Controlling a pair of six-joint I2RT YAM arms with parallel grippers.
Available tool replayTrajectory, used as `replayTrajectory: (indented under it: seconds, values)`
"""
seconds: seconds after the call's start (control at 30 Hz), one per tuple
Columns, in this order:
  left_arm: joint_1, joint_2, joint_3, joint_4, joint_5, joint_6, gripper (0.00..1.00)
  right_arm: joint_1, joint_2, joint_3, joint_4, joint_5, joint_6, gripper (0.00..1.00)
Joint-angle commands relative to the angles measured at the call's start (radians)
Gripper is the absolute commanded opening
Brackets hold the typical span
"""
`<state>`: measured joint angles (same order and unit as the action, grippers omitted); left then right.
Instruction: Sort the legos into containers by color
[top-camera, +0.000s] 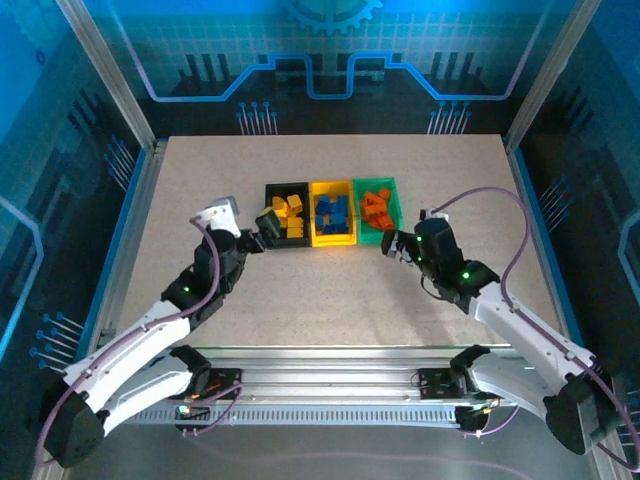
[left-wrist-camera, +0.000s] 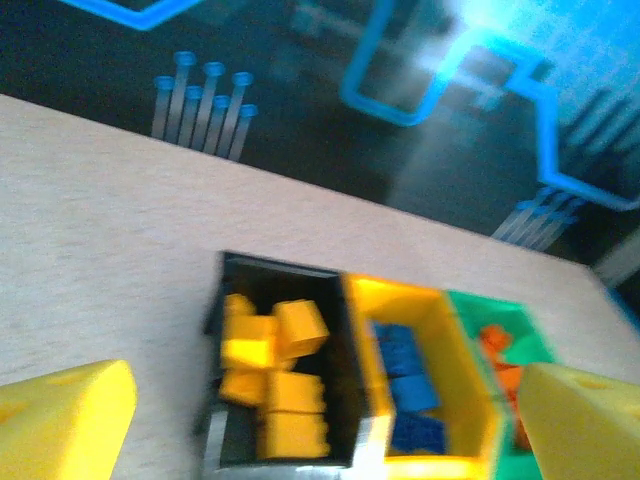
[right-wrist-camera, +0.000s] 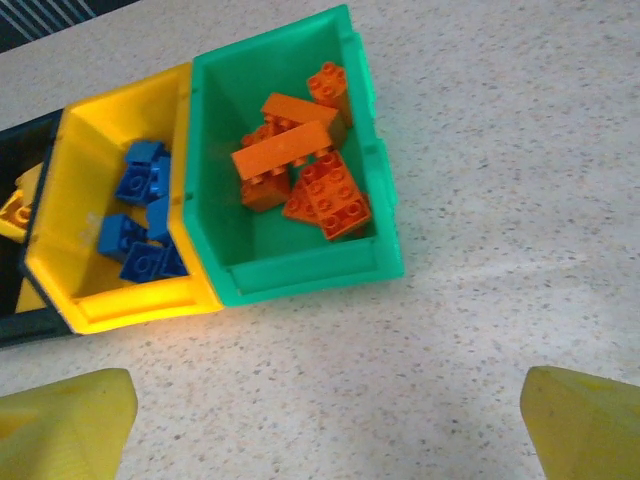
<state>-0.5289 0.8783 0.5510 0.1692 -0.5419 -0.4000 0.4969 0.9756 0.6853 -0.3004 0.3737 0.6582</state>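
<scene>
Three joined bins stand mid-table: a black bin (top-camera: 285, 186) holding yellow legos (top-camera: 287, 215), a yellow bin (top-camera: 332, 240) holding blue legos (top-camera: 331, 212), and a green bin (top-camera: 392, 195) holding orange legos (top-camera: 376, 208). My left gripper (top-camera: 263, 234) hovers at the black bin's near left corner, open and empty. In the left wrist view its gripper (left-wrist-camera: 328, 405) looks down on the yellow legos (left-wrist-camera: 270, 380) and blue legos (left-wrist-camera: 410, 390). My right gripper (top-camera: 394, 245) sits just right of and nearer than the green bin (right-wrist-camera: 300, 275), open and empty (right-wrist-camera: 328, 400), with orange legos (right-wrist-camera: 310, 175) ahead.
Bare speckled tabletop (top-camera: 330, 300) surrounds the bins. Metal frame rails (top-camera: 130, 210) border the table on the left and right, and blue-lit walls rise behind. Both arms reach in from the near edge.
</scene>
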Motion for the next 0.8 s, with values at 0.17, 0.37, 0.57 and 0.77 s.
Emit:
replayTrajectory:
  seconds: [0.17,0.37,0.57,0.77]
  values:
    - [0.331,0.152,-0.073,0.104,-0.068,0.245,0.99,-0.002,-0.066,-0.072,0.143,0.147,0.019,1.0]
    - [0.427,0.374,-0.162,0.465,0.032,0.337,0.99,-0.002,-0.066,-0.051,0.098,0.195,-0.06,1.0]
    - [0.432,0.614,-0.22,0.824,0.152,0.409,0.99,-0.007,-0.07,-0.036,0.062,0.25,-0.085,1.0]
    - [0.445,0.692,-0.212,0.868,0.233,0.423,0.99,-0.112,-0.037,-0.016,0.098,0.314,-0.171,1.0]
